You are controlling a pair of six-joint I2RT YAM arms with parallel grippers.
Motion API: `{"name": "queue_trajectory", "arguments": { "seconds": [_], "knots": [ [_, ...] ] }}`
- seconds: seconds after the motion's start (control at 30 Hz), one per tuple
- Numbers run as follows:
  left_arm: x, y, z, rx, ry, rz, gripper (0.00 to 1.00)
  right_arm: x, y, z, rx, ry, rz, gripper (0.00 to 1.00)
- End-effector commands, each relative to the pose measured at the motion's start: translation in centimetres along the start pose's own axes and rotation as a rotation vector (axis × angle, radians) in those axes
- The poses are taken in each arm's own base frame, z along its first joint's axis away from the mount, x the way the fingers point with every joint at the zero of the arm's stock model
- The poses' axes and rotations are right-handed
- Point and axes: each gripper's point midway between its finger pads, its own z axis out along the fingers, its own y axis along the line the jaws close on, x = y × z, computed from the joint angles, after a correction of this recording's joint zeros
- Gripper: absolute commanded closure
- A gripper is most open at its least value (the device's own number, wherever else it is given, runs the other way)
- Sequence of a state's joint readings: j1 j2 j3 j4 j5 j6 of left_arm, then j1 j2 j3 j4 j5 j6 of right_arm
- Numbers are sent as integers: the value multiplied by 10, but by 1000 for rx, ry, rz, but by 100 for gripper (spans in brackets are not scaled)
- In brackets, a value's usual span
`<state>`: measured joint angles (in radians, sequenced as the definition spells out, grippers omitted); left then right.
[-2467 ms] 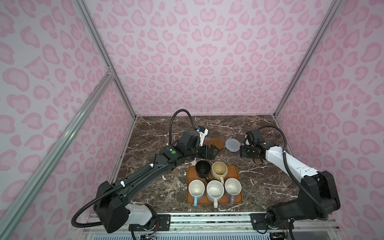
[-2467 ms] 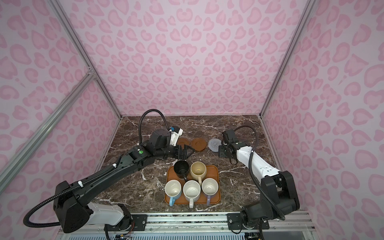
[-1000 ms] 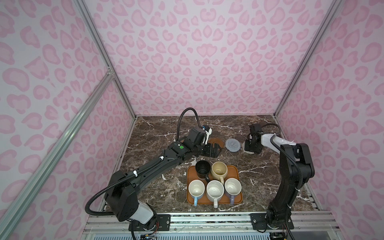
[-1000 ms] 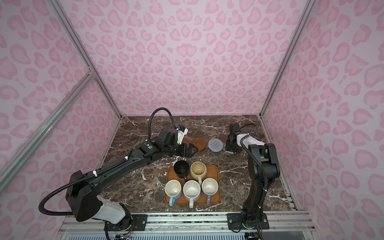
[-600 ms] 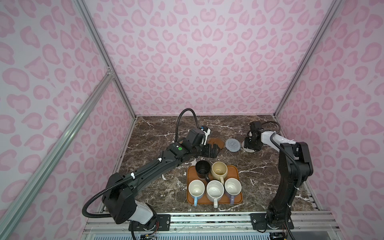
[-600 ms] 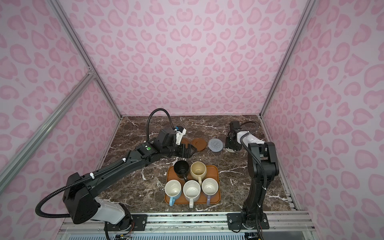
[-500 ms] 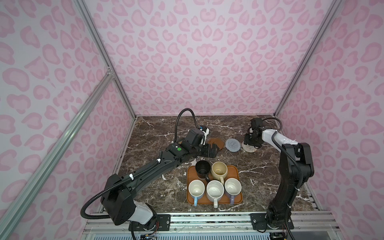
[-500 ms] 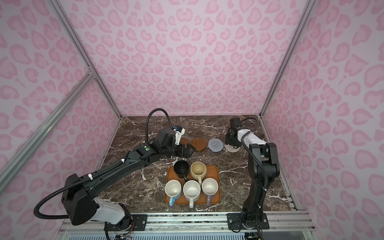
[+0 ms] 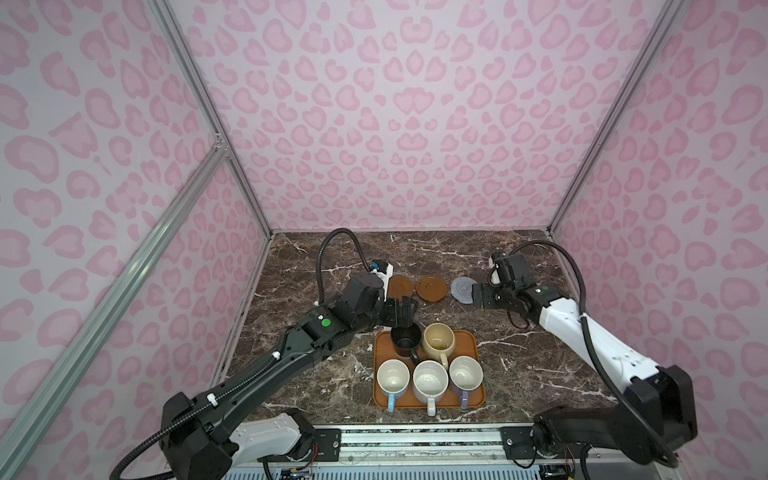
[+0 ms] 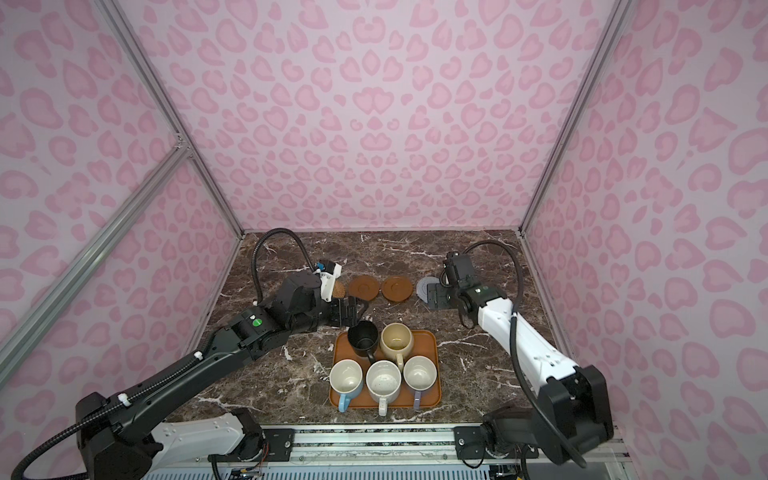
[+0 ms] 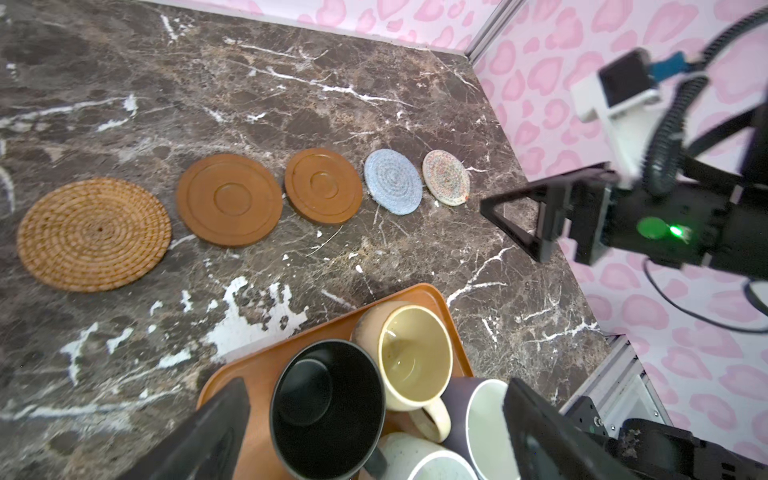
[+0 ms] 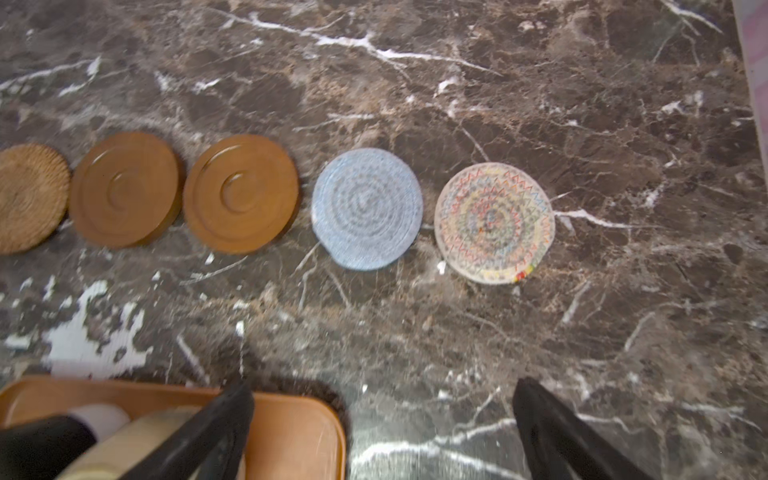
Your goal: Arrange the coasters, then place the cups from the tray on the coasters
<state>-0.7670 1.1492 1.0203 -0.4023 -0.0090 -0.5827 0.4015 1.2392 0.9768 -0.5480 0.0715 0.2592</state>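
Five coasters lie in a row on the marble: rattan (image 11: pixel 93 235), two dark brown wooden (image 11: pixel 228 199) (image 11: pixel 323 185), grey-blue (image 11: pixel 392 181) and beige (image 11: pixel 446 177). The tray (image 9: pixel 467 345) holds the cups: black (image 9: pixel 405 340), cream-yellow (image 9: pixel 438 338), light blue (image 9: pixel 392 376), speckled white (image 9: pixel 430 380), lavender (image 9: pixel 465 374). My left gripper (image 11: pixel 376 386) hangs open and empty over the black cup (image 11: pixel 328 409). My right gripper (image 12: pixel 384 388) is open and empty above the marble, short of the beige coaster (image 12: pixel 494 222). In both top views it hides that coaster.
The tray (image 12: pixel 299 432) sits near the table's front edge, with its far right corner under my right gripper's finger. Pink patterned walls close the table on three sides. Bare marble lies behind the coaster row and right of the tray.
My right gripper has opened, let go of the beige coaster and drawn back from it. My left gripper has shifted a little to the left, near the black cup.
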Motion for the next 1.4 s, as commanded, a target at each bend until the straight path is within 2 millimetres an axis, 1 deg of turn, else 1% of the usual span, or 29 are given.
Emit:
{"name": "queue_trajectory", "arguments": {
  "seconds": [0.0, 0.03, 0.1, 0.17, 0.2, 0.23, 0.3, 0.37, 0.47, 0.5, 0.53, 0.6, 0.67, 0.8, 0.9, 0.97, 1.1, 1.17, 1.37],
  "knots": [
    [5, 24, -5, -90, -41, -106, 3, 2, 5, -21, -20, -117, -2, 1],
    [8, 32, -6, -120, -50, -138, 2, 5, 7, -27, -59, -161, 13, 1],
    [14, 47, -6, -177, -50, -181, 3, 7, 3, -35, -92, -264, 59, 1],
    [23, 64, -4, -245, -21, -238, 3, 16, 2, -43, -141, -332, 105, 1],
    [25, 66, -4, -254, -6, -245, 3, 15, 4, -50, -169, -361, 109, 1],
    [28, 66, -3, -254, 5, -257, 3, 17, 9, -57, -214, -373, 99, 1],
    [42, 63, 1, -210, 27, -294, 2, 21, 16, -67, -271, -370, 87, 2],
    [53, 53, 2, -132, 31, -330, 10, 25, 18, -70, -289, -345, 106, 3],
    [66, 46, -2, -122, 45, -367, 13, 35, 15, -63, -270, -288, 118, 4],
    [69, 45, -3, -126, 54, -372, 13, 38, 14, -60, -258, -269, 125, 4],
    [70, 44, -4, -131, 57, -375, 15, 40, 14, -57, -252, -250, 127, 5],
    [72, 44, -3, -156, 61, -378, 23, 45, 17, -52, -259, -223, 119, 5],
    [77, 40, 2, -164, 91, -388, 30, 46, 19, -49, -269, -207, 115, 5],
    [89, 23, 18, -171, 167, -369, 30, 47, 29, -45, -305, -177, 103, 5],
    [91, 13, 24, -219, 192, -334, 30, 45, 39, -44, -325, -156, 93, 5],
    [96, 9, 29, -230, 220, -328, 30, 46, 43, -42, -317, -140, 71, 5],
    [110, 13, 39, -269, 249, -353, 34, 52, 43, -35, -292, -124, 60, 5],
    [116, 20, 41, -319, 264, -377, 42, 53, 42, -35, -287, -126, 62, 5],
    [122, 17, 49, -341, 285, -368, 42, 52, 32, -41, -253, -172, 71, 5]
  ]
}}
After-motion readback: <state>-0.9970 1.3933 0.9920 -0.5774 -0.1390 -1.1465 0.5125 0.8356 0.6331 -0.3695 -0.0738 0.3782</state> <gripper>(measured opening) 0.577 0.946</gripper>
